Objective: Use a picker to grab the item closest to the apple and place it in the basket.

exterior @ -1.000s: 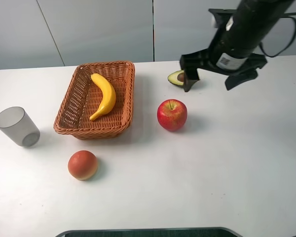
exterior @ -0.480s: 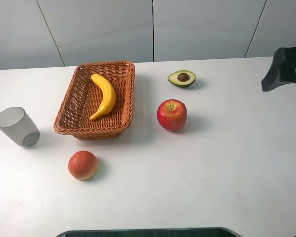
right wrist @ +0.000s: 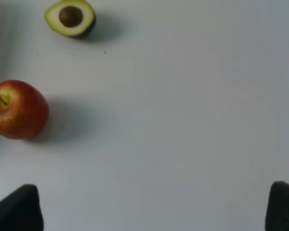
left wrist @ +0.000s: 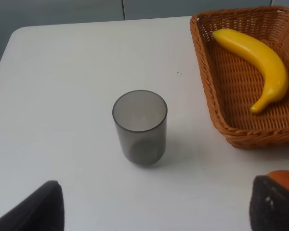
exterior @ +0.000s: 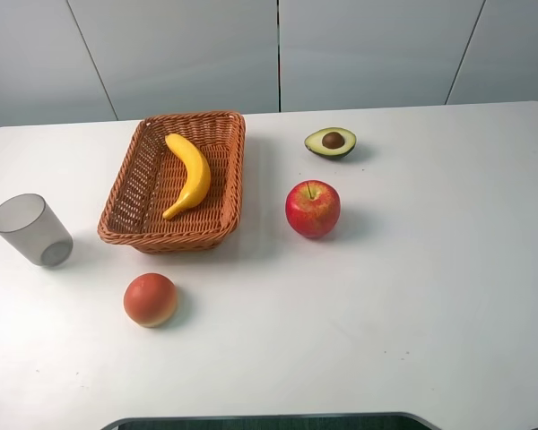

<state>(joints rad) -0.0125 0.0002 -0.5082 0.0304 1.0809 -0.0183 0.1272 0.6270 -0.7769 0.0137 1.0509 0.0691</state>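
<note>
A red apple (exterior: 312, 208) sits mid-table, also in the right wrist view (right wrist: 18, 109). The halved avocado (exterior: 331, 141) lies just behind it, pit up, seen too by the right wrist (right wrist: 70, 18). The wicker basket (exterior: 229, 152) stands to the left and holds a banana (exterior: 190, 172). Neither arm appears in the exterior view. My right gripper (right wrist: 149, 211) is open and empty, back from the apple and avocado, with its fingertips (right wrist: 17, 207) wide apart. My left gripper (left wrist: 156, 211) is open and empty too, near a grey cup (left wrist: 140, 126).
A grey translucent cup (exterior: 31, 230) stands at the left edge of the white table. An orange-red round fruit (exterior: 150, 299) lies in front of the basket, and its edge shows behind my left gripper's right finger (left wrist: 285, 177). The basket rim (left wrist: 207, 96) is beside the cup.
My right arm hovered over the avocado a second ago, then pulled away to the right and left the exterior view. The avocado and apple have not moved.
</note>
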